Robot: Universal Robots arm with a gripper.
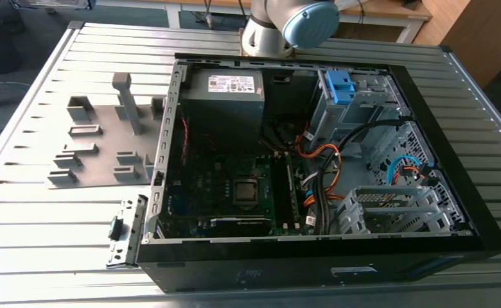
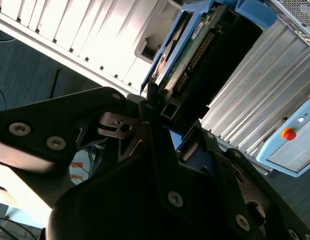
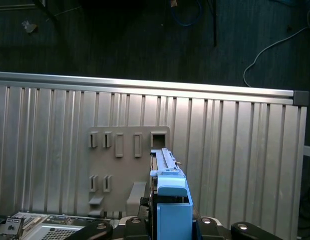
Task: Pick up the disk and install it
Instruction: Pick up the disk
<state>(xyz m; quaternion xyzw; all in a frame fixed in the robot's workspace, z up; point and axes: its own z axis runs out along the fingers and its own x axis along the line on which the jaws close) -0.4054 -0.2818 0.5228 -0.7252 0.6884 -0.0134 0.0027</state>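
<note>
The disk (image 2: 195, 47) is held edge-on, with its green circuit board and blue carrier frame showing in the second wrist view. My gripper (image 2: 157, 107) is shut on its lower end, black fingers (image 2: 149, 115) pressed against the frame. In the first wrist view the disk (image 3: 171, 197) stands upright between the gripper's black parts, lifted above the ribbed table and the grey fixture plate (image 3: 127, 165). The open computer case (image 1: 319, 173) lies on its side on the table in the exterior view, with a blue bracket (image 1: 340, 86) in the drive cage (image 1: 353, 109) at its far end.
A grey fixture plate (image 1: 105, 147) with upright slots lies at the exterior view's left of the case. A power supply (image 1: 225, 96), motherboard (image 1: 233, 192) and loose orange and blue cables (image 1: 319, 167) sit inside the case. A pendant with a red button (image 2: 289, 134) rests beyond the table edge.
</note>
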